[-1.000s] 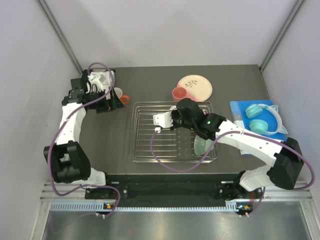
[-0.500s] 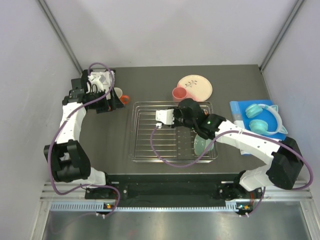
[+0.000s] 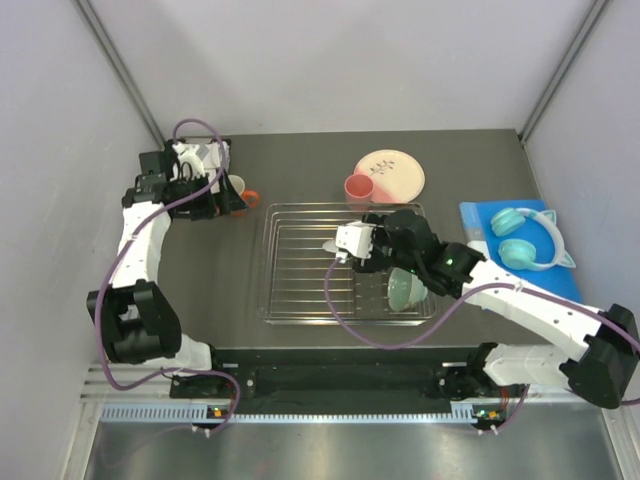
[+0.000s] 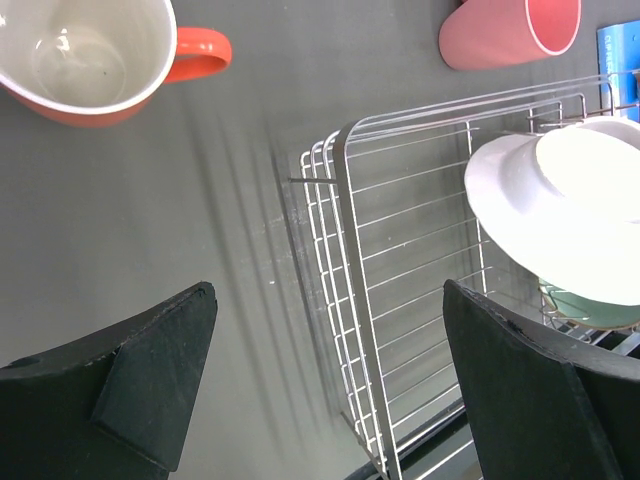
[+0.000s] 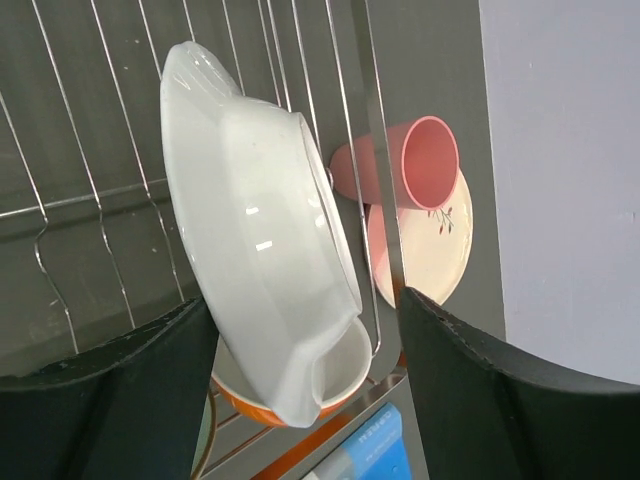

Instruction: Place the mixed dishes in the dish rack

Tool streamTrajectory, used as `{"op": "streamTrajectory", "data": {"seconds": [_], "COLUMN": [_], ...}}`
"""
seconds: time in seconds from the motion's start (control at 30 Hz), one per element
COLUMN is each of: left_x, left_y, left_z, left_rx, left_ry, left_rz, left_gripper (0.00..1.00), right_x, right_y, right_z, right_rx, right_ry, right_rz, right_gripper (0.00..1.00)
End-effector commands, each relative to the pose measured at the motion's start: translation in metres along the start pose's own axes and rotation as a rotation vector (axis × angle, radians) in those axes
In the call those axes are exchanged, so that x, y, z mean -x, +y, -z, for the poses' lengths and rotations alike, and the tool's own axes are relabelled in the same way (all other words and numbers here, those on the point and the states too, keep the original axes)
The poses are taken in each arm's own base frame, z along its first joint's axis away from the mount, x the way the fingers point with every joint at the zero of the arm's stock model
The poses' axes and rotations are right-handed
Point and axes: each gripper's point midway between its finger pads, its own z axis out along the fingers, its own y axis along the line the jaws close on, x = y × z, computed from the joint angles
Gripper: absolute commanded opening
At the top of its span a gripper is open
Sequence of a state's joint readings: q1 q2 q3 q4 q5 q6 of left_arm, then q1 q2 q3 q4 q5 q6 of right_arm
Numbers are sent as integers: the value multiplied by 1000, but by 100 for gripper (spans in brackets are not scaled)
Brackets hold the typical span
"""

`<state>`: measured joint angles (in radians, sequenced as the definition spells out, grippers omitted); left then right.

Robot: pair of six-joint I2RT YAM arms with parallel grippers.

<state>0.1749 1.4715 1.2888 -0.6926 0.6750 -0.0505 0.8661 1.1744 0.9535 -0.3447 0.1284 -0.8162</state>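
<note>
White bowl, tilted on edge, between the opening fingers of the right gripper in the dish rack at mid-counter. The mint-green bowl sits in the rack toward the counter's near edge. Left gripper gapes, empty.

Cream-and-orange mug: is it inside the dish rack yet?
No, the cream-and-orange mug stands on the table, well outside the rim of the dish rack.

Turquoise headphones lie on a blue booklet.
</note>
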Motion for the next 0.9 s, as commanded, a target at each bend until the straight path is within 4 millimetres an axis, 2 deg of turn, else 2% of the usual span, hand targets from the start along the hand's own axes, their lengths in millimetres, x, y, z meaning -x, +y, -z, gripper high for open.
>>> {"op": "streamTrajectory", "data": {"seconds": [0.0,0.13,0.23,0.37,0.63,0.7,0.77,0.8,0.83,0.87], "left_x": [22,21,23,27,29,30,34,35,41,45], "left_y": [-7,-8,-9,-11,-12,-12,-15,-17,-21,-25], "left_z": [8,10,12,16,15,16,19,21,25,27], "left_rx": [0,0,2,7,1,4,2,-3,-8,-12], "left_ry": [-63,-61,-68,-75,-76,-75,-81,-82,-97,-110], "left_rz": [-52,-52,-58,-70,-65,-69,-78,-81,-91,-96], "left_gripper": [99,99,99,99,99,99,99,99,99,99], "right_x": [13,10,8,8,15,22,32,35,38,25], "right_y": [-15,-9,1,6,3,-9,-31,-58,-76,-100], "right_z": [16,19,24,37,61,67,79,87,94,99], "right_rx": [-57,-34,12,15,-5,-47,-136,-258,-330,-423], "right_ry": [-73,-68,-69,-93,-147,-179,-231,-254,-273,-252], "right_rz": [-67,-75,-87,-118,-181,-211,-290,-351,-450,-529], "right_gripper": [71,74,99,99,99,100,99,100,100,100]}}
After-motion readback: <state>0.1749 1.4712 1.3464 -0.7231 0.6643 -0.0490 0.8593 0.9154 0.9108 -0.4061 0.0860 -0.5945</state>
